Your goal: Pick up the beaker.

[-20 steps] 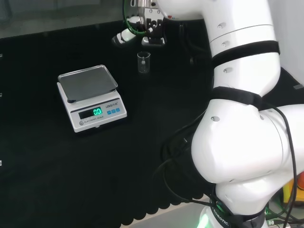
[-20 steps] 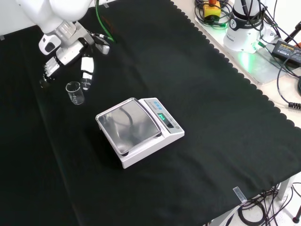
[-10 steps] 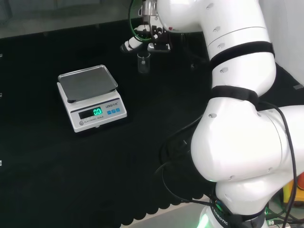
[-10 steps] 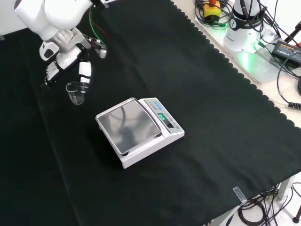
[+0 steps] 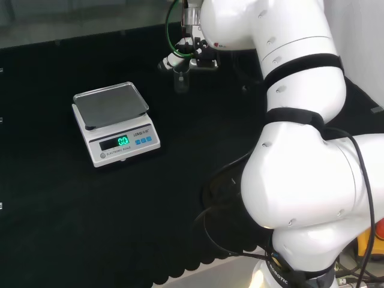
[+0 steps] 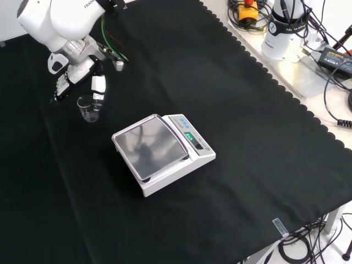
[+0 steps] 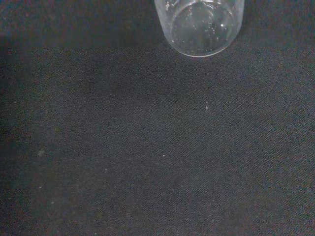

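While upright, beaker (image 6: 87, 108) sits beside hand (image 6: 82, 73).

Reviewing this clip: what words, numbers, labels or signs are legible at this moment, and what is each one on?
Scale, display: green lit digits, too small to quote with certainty.
Scale, front panel: small print by the display and blue buttons, blurred, unreadable.
Arm, front view: dark lettering at the picture's top edge, cut off, unreadable.
Arm, head view: lettering on the base ring, partly hidden, unreadable.
Beaker: no legible marks.
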`<state>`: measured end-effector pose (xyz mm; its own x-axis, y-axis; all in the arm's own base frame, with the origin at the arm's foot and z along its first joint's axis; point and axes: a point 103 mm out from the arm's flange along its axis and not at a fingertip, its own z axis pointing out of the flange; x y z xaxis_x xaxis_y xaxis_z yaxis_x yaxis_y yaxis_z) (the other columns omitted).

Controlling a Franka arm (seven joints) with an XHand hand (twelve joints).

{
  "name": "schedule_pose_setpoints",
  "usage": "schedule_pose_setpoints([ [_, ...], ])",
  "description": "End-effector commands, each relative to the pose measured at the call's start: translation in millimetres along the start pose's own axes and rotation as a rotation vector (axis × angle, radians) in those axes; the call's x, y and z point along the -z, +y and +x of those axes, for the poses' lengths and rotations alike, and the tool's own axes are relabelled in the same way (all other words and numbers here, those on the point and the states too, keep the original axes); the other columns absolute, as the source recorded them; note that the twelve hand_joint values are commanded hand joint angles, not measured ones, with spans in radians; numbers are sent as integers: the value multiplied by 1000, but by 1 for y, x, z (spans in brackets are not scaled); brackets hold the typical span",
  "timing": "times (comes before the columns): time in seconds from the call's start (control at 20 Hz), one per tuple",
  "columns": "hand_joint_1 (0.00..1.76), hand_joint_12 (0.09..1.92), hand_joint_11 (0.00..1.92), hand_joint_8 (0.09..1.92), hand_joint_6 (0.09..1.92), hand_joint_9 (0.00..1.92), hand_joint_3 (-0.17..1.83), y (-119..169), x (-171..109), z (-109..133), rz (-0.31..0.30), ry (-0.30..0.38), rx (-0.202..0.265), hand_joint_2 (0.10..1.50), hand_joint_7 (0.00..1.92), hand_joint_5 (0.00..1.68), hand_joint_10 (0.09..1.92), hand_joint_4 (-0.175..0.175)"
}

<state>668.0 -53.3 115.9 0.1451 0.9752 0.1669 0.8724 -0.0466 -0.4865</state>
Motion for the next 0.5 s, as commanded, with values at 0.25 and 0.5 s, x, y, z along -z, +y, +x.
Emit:
schedule_pose_setpoints([
  [0.25, 391, 1331, 0, 265, 87, 0, 62, 17, -19, -9, 52, -29, -54, 809, 0, 74, 513, -61],
  [0.5, 405, 1429, 1, 458, 87, 0, 50, 20, -22, -14, 53, -36, -66, 809, 0, 84, 697, -73],
])
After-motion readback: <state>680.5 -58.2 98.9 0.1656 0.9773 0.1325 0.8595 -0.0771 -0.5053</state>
